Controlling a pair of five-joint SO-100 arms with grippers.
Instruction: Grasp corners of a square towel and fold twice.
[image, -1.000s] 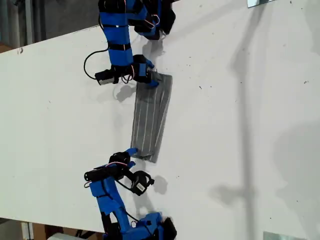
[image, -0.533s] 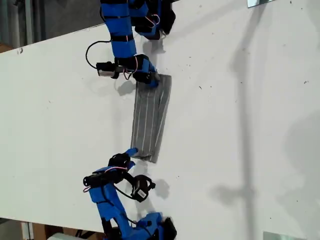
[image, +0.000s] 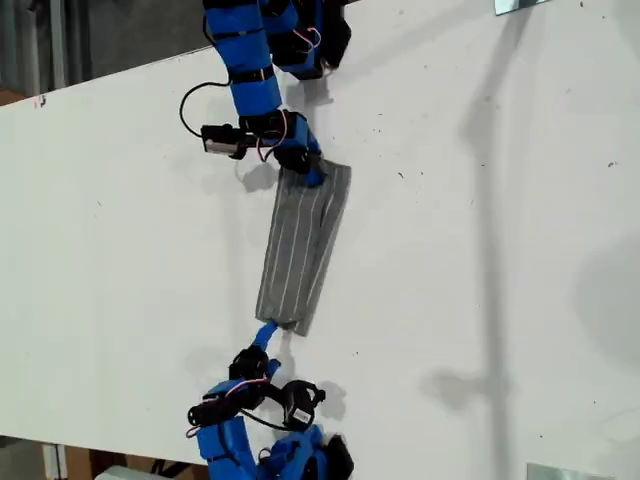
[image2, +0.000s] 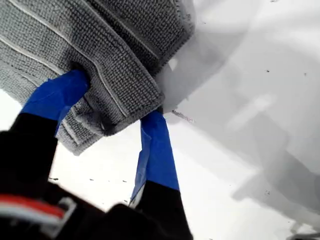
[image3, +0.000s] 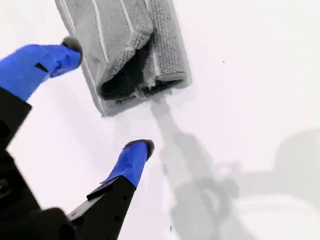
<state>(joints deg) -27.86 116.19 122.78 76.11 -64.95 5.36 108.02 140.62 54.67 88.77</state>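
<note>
Grey towel (image2: 115, 55) corner hidden between jaws.

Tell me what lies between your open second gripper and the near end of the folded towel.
Only bare white table. In the second wrist view my second gripper is open just short of the towel, with nothing in the gap. The exterior view agrees.

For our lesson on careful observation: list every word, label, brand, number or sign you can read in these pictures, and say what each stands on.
No readable text in any view.
The towel shows only white pinstripes, no label or tag.
My first gripper and my second gripper carry plain blue tape, no print.
The table bears only small dark specks, not writing.
</note>
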